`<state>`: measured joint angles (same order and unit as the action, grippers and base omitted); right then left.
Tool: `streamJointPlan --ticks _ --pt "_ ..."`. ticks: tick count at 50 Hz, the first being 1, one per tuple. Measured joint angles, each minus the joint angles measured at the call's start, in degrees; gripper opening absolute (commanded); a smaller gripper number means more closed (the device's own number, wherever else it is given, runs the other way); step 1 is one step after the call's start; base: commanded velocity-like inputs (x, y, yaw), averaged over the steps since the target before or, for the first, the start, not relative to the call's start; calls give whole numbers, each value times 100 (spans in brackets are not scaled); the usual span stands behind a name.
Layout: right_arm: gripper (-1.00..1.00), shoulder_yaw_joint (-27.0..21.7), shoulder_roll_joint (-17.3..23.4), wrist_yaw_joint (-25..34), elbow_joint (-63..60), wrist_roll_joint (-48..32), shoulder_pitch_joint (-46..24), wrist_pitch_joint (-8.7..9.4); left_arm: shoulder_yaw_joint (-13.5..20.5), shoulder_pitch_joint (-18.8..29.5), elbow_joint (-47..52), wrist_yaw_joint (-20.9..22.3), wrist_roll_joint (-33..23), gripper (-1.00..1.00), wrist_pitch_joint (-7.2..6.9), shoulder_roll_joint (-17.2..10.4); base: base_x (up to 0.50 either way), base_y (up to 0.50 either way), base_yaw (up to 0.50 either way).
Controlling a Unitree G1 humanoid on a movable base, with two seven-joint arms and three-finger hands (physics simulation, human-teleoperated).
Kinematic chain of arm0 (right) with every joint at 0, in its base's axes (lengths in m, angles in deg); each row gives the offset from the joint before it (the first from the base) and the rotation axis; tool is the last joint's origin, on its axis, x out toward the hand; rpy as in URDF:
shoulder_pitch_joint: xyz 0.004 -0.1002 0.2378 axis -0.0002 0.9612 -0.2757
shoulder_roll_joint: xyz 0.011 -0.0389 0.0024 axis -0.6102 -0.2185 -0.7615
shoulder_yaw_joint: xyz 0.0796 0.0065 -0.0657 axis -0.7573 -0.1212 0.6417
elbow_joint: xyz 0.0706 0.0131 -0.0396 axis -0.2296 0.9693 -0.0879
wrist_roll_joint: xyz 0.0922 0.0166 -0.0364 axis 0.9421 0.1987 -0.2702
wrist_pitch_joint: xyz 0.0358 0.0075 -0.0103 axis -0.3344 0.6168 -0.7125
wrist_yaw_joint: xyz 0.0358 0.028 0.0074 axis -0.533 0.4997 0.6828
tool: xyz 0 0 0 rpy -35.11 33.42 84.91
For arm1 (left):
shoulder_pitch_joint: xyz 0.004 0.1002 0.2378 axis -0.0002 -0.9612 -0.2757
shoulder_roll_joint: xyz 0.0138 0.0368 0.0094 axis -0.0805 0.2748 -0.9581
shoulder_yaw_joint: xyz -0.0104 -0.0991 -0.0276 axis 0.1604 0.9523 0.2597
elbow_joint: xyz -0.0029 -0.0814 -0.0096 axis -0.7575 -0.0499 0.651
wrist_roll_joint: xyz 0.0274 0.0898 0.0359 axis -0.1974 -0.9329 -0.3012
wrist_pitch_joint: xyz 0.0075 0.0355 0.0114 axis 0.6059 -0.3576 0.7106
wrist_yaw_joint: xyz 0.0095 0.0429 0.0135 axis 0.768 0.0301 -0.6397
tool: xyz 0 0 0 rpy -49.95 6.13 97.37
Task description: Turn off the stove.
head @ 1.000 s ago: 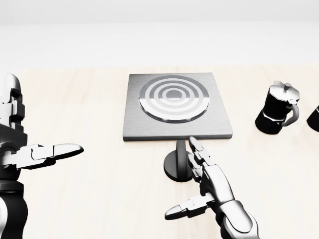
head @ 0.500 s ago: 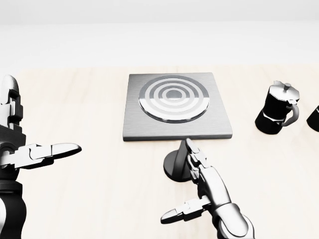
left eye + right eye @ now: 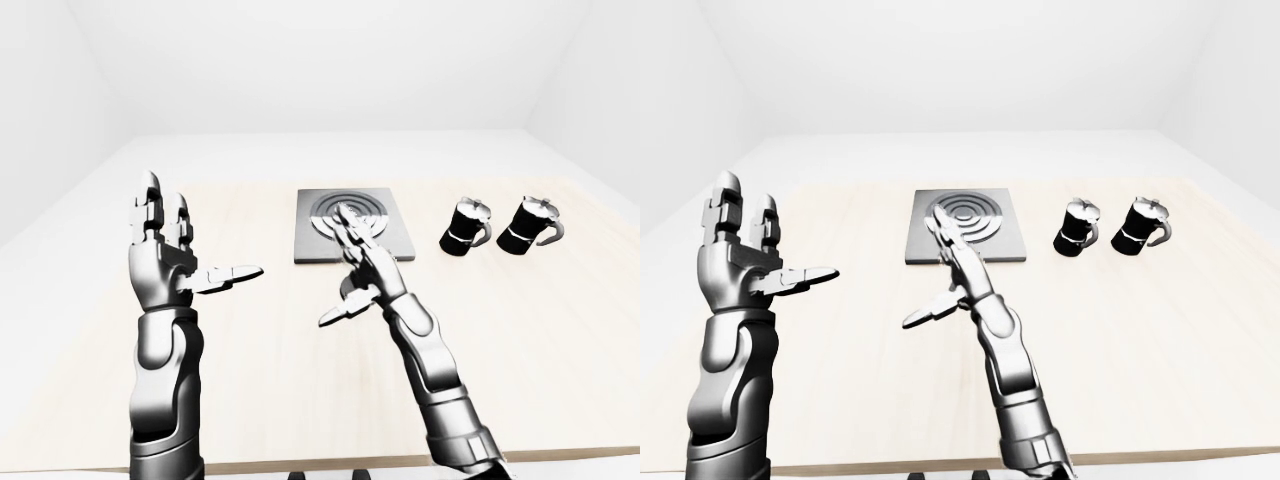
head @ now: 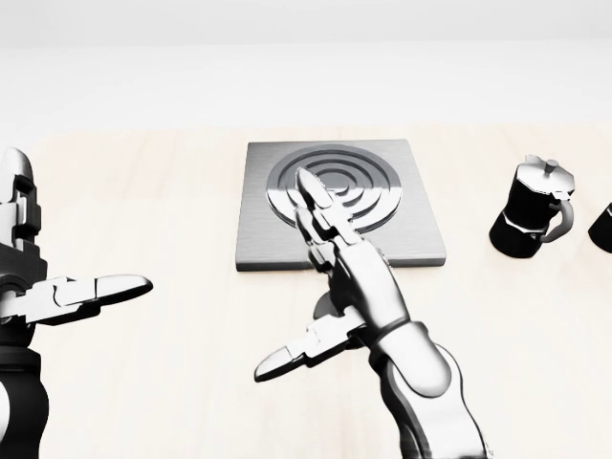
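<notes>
The stove (image 4: 421, 225) is a square grey plate with a ringed burner (image 4: 368, 177), lying on the pale wooden table (image 4: 182, 363). Its dark round knob (image 4: 323, 308) sits just below the plate's lower edge, almost wholly hidden behind my right hand (image 4: 330, 277). That hand is raised and open: its fingers (image 4: 314, 206) point up over the burner and its thumb (image 4: 287, 359) sticks out to the left. It holds nothing. My left hand (image 3: 175, 255) is held upright at the left, open and empty, well away from the stove.
Two black moka pots (image 3: 467, 225) (image 3: 530, 222) stand to the right of the stove. The table's near edge (image 3: 300, 465) runs along the bottom of the left-eye view. White walls surround the table.
My right hand has risen from beside the knob and moved up and left, now covering the knob and reaching over the burner. The left hand has barely shifted.
</notes>
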<state>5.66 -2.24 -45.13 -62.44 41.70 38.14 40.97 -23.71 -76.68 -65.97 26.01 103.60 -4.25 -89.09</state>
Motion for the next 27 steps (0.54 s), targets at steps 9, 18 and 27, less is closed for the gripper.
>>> streamJointPlan --ticks 9,18,27 --pt "100 -293 218 7 -508 327 -1494 0 -8 -9 0 -4 1 99 0 7 0 0 0" --pt "100 -580 600 -6 -336 563 -2702 0 -20 1 -30 -3 -7 99 0 9 0 0 0" --pt "100 -729 839 -48 -220 709 -3298 0 -16 29 -55 -4 -12 99 0 -3 0 0 0"
